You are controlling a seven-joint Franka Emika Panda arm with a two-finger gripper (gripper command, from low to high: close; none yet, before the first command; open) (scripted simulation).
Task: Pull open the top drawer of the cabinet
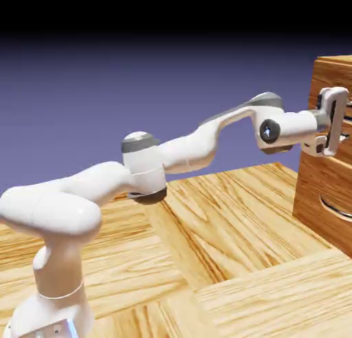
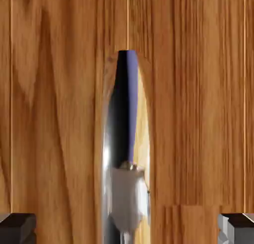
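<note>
The cabinet [image 1: 317, 192] is a reddish-brown wood-grain chest at the exterior view's right edge. My gripper [image 1: 341, 120] reaches level against the top drawer [image 1: 322, 87], whose handle it hides in this view. In the hand view the drawer front [image 2: 54, 114] fills the picture. Its shiny curved metal handle [image 2: 124, 138] runs up the middle. My gripper [image 2: 127, 230] is open, with one dark fingertip [image 2: 17, 228] on each side of the handle, far apart and not touching it.
A lower drawer front with its own metal handle [image 1: 337, 210] sits below my hand. The pale wood floor [image 1: 227, 261] stretches between the robot's base and the cabinet.
</note>
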